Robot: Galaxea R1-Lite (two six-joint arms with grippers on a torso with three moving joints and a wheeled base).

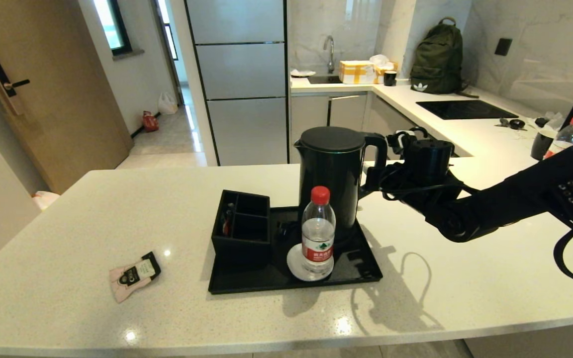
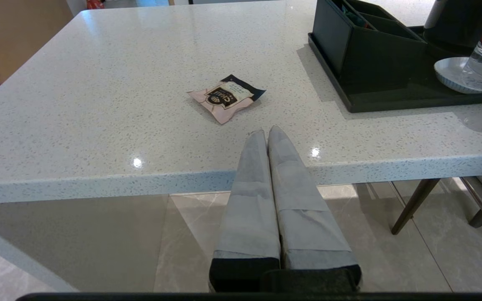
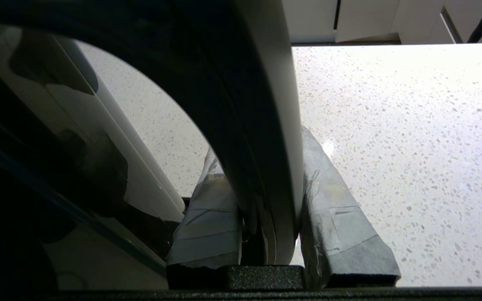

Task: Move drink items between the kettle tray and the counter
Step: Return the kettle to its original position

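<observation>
The tall black kettle (image 1: pixel 334 174) stands upright over the back right of the kettle tray (image 1: pixel 266 284); the bottle hides its foot. My right gripper (image 1: pixel 375 175) reaches in from the right and is shut on the kettle's loop handle (image 3: pixel 257 125), one finger on each side. The pink sachet (image 1: pixel 135 275) lies flat on the counter (image 1: pixel 117 209), left of the tray. In the left wrist view my left gripper (image 2: pixel 267 133) is shut and empty, hanging at the counter's near edge and pointing at the sachet (image 2: pixel 226 97).
On the tray a clear water bottle with a red cap (image 1: pixel 318 231) stands on a white saucer (image 1: pixel 294 263), in front of the kettle. A black compartmented box (image 1: pixel 240 223) fills the tray's left. Another bottle (image 1: pixel 565 136) stands far right.
</observation>
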